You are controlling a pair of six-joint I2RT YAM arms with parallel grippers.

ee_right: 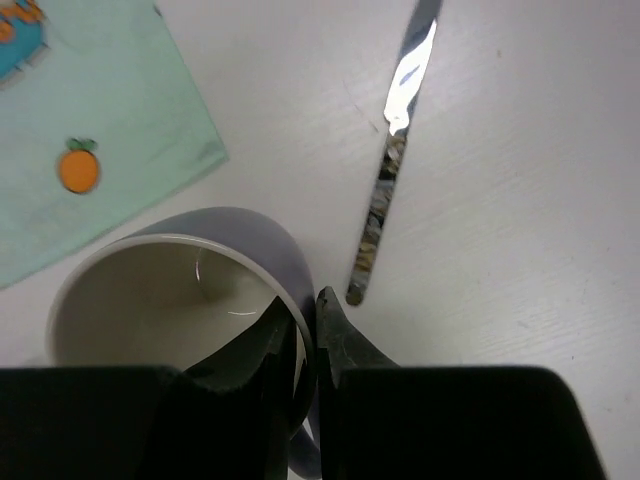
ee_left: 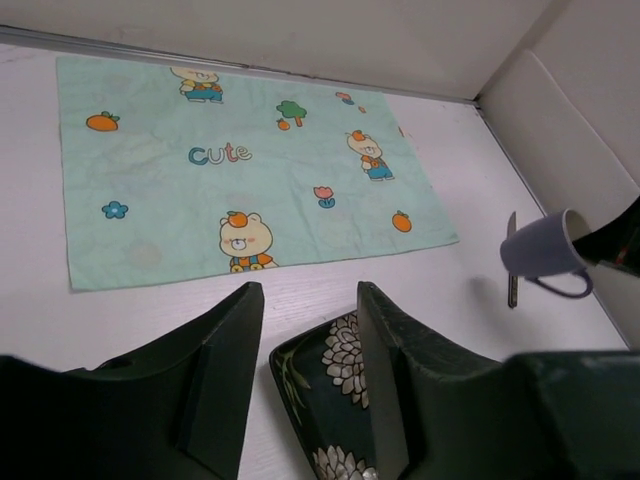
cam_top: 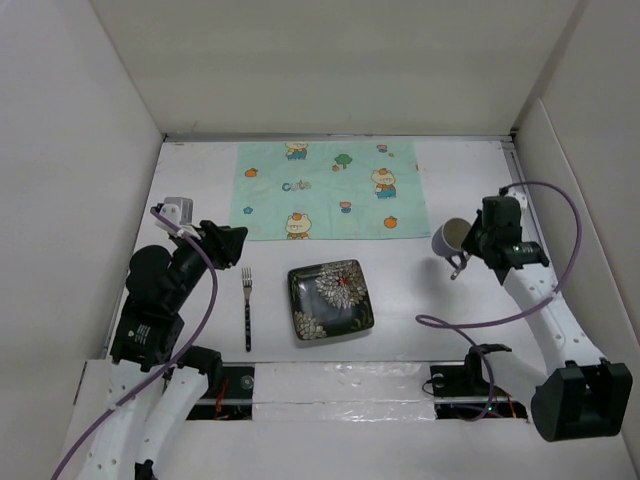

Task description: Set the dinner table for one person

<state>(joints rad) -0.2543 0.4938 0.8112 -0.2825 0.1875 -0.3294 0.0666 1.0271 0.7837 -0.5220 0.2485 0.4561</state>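
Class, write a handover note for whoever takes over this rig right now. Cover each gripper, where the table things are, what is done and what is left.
Left gripper: jaws open, empty, high above the table, left of the plate.
Right gripper: jaws shut on the rim of the mug, which is tipped sideways and looks lifted, just right of the placemat.
Plate and fork: on the bare table, near side of the placemat, fork to the left.
Knife: flat on the table under the mug.
Done: mug gripped.
Left: probably set the mug down upright, then arrange the plate, fork and knife at the placemat, which has nothing on it.
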